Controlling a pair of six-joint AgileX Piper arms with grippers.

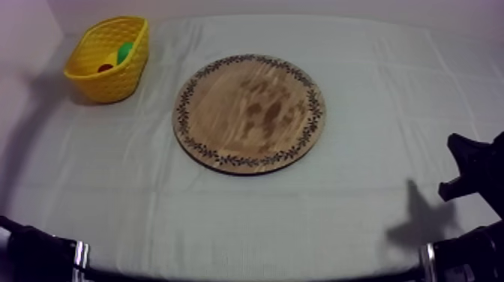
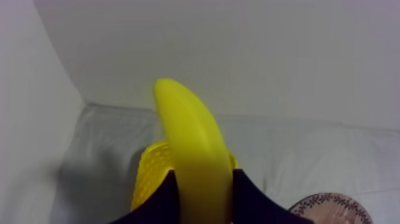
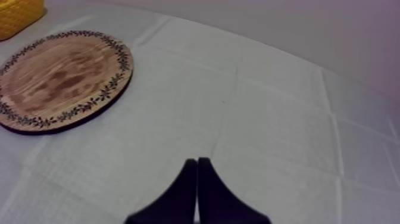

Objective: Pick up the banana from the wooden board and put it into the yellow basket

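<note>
My left gripper (image 2: 202, 173) is shut on the yellow banana (image 2: 193, 143), which sticks up between the two black fingers. Beyond the banana stands the yellow basket (image 2: 149, 173) near the table's back corner. From above, the basket (image 1: 97, 75) sits at the far left of the table and holds a green fruit (image 1: 124, 51) and a small red fruit (image 1: 106, 67). The round wooden board (image 1: 250, 112) lies bare in the middle. My right gripper (image 3: 197, 164) is shut on nothing, low over the cloth to the right of the board (image 3: 59, 77).
The walls rise close behind and to the left of the basket. My right arm (image 1: 469, 169) sits at the right edge of the table and casts a shadow on the cloth. Part of my left arm (image 1: 37, 255) is at the front left edge.
</note>
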